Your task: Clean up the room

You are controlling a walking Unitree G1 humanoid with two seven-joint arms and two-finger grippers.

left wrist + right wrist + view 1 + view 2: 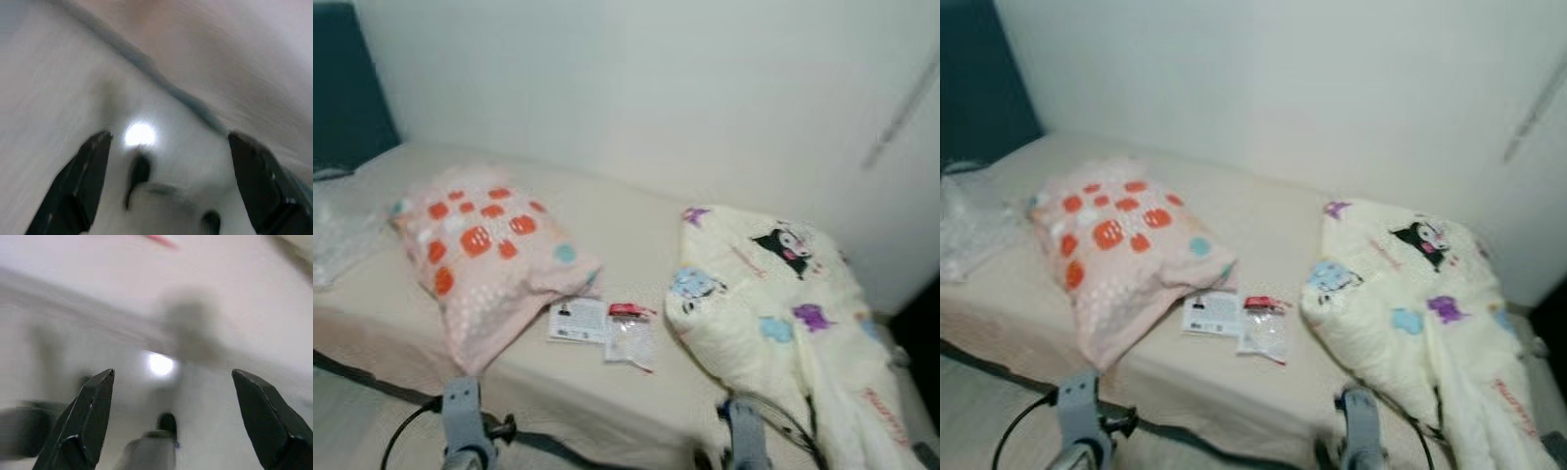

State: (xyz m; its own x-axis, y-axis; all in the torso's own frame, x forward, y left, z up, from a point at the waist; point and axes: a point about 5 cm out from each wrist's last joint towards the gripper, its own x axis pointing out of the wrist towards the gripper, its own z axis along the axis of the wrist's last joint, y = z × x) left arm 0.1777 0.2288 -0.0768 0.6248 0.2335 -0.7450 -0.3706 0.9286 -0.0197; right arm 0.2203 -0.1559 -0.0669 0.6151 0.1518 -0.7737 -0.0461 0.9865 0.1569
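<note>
Both arms hang low at the near edge of the bed (607, 392), and each wrist camera looks down past its own fingers at a pale, blurred floor with a bright reflected spot of light. The left gripper (168, 161) is released, its two black fingers (80, 181) spread wide apart with nothing between them; a dark band, the foot of the bed frame, runs across the view beyond the fingertips. The right gripper (173, 399) is likewise released and empty, its fingers (266, 418) splayed, with the bed edge a grey blurred stripe ahead of them. From the head cameras, the things to tidy lie on the beige sheet above and ahead of both grippers. A pink pillow (484, 259) with orange and white dots sits forward of the left gripper, tilted, with one corner reaching the mattress edge. Between the two grippers and further in lie a small white card (578, 319) and, touching its side, a clear plastic packet (630, 338) with a red header. Ahead of the right gripper a cream quilt (783, 313) printed with cartoon characters is heaped, its end spilling over the bed edge close beside that arm. Far out beyond the left gripper, crumpled clear plastic wrap (337, 240) rests near a dark headboard (347, 88). A white wall (656, 88) backs the bed.
</note>
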